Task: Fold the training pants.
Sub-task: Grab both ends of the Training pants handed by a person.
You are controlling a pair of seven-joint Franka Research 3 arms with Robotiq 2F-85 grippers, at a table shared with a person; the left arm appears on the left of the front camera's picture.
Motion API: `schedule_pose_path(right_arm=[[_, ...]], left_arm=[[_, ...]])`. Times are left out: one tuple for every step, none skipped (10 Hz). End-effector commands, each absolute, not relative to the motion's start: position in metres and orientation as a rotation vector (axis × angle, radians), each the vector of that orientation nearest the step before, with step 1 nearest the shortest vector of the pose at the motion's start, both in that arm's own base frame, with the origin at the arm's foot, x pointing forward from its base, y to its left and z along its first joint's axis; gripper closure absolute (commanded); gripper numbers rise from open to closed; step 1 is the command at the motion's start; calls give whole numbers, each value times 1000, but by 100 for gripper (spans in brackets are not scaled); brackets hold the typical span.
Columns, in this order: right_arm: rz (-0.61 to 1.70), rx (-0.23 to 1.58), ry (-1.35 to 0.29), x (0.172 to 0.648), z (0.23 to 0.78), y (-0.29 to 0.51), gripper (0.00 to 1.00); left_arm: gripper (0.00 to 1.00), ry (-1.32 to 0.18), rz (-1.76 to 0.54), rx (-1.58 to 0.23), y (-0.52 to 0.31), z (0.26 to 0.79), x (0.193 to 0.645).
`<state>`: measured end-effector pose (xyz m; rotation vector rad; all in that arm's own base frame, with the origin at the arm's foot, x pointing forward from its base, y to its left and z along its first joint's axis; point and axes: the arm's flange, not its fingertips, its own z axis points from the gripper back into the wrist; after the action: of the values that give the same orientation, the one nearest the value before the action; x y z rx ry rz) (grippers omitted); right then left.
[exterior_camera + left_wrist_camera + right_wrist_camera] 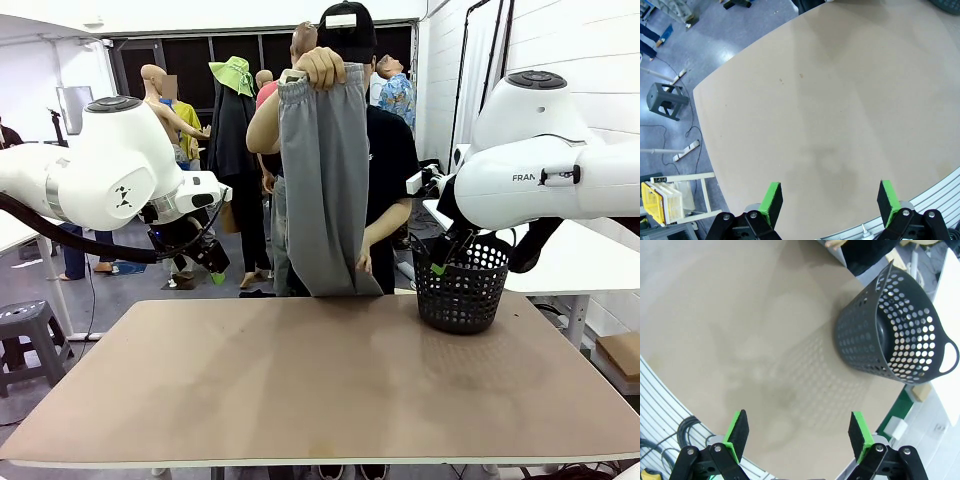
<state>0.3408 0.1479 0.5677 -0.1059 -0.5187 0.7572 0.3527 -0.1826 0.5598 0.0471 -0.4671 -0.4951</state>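
Grey training pants hang vertically left of the basket, between left gripper and right gripper, both with jaws apart, empty.

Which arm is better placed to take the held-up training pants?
Probably left: the right gripper hangs close by the black mesh basket; the left gripper has free way to the training pants.

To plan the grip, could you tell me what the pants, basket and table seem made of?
Pants: likely soft grey knit fabric, matte; they hang limp from the person's hand. Basket: black plastic, faint sheen, moulded round holes. Table: probably laminate board, smooth matte beige.
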Motion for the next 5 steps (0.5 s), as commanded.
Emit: schedule_pose_path(right_arm=[[757,-106,-520,341,567,148,0],[757,-106,-520,341,567,148,0],[757,-106,-520,341,567,148,0],[757,-106,-520,341,567,148,0],[757,-106,-520,341,567,148,0]], left_arm=[[0,-475,-496,46,-183,560,353],[0,-475,-496,46,-183,560,353],[0,-475,-496,46,-183,560,353],[0,-475,-496,46,-183,560,353],[0,-475,-496,46,-183,560,353]])
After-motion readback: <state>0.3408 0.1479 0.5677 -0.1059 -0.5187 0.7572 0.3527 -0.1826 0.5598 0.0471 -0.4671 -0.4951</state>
